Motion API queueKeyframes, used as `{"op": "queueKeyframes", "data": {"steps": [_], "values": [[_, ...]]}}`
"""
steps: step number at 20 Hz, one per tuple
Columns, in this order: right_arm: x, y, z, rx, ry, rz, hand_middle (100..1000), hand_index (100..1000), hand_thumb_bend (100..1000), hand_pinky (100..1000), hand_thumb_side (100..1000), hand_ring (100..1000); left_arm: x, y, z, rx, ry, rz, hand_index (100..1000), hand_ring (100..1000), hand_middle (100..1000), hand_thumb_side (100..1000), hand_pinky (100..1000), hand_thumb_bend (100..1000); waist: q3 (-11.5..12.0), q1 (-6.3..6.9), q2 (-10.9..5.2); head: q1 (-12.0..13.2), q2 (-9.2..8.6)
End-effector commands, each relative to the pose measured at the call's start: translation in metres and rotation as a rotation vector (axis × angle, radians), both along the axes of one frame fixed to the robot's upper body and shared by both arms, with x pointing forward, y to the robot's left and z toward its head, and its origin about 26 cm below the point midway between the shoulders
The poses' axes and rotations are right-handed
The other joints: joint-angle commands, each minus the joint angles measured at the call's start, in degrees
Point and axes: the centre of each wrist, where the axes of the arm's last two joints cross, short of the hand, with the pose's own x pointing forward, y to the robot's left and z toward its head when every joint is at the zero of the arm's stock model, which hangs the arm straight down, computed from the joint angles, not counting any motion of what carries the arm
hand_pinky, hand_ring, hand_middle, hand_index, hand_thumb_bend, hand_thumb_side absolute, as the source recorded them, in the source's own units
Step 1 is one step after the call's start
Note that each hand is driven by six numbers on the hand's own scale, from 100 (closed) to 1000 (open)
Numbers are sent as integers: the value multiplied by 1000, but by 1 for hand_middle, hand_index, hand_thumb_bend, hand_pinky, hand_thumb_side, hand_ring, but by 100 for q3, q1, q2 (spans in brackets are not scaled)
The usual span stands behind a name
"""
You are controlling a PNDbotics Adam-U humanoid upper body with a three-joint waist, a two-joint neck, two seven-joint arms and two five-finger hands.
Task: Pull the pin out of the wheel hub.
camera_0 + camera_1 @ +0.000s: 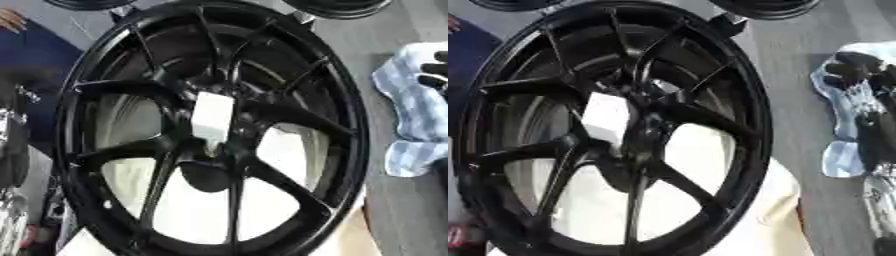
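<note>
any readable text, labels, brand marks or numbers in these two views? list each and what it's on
None can be read.
White block on the black wheel hub, near its centre: shows blank, any print is too blurred to tell.
Faint pale marks on a dark surface at the left edge: too blurred to read.
Blue-and-white checked cloth under the right hand: pattern only, no text.
</note>
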Motion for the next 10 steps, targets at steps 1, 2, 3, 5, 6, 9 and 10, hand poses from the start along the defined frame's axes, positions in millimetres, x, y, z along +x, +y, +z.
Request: {"op": "queueKeyframes", "data": {"steps": [1,2,3,5,6,9,10], "values": [[-1,-2,6,-19,-18,-3,705,580,325,755,451,738,-1,0,5,3,-24,-6,743,782,618,741,797,100,-1,10,-107,-1,-48],[-1,-2,6,-18,-18,-3,704,579,325,754,451,737,-1,1,6,6,-28,-6,744,782,619,739,797,100,-2,12,-104,-7,-61],[-1,-2,6,-17,-18,-3,704,579,324,754,451,737,-1,2,6,12,-34,-6,744,782,619,736,797,100,-3,15,-100,-15,-76],[-1,-2,6,-15,-16,-6,702,577,325,753,451,736,-1,5,9,35,-58,-3,746,782,620,724,798,100,-4,24,-94,-43,-110],[-2,-3,5,-14,-16,-7,702,577,325,753,451,735,-1,7,10,53,-77,0,748,782,620,716,799,100,-3,29,-93,-59,-125],[-2,-3,5,-13,-15,-12,702,577,324,753,451,735,-1,13,14,93,-125,2,749,782,621,711,799,100,-2,40,-94,-99,-158],[-2,-3,5,-13,-15,-13,702,577,324,753,451,735,-1,13,14,96,-130,2,749,782,621,711,799,100,-2,40,-94,-102,-160]]}}
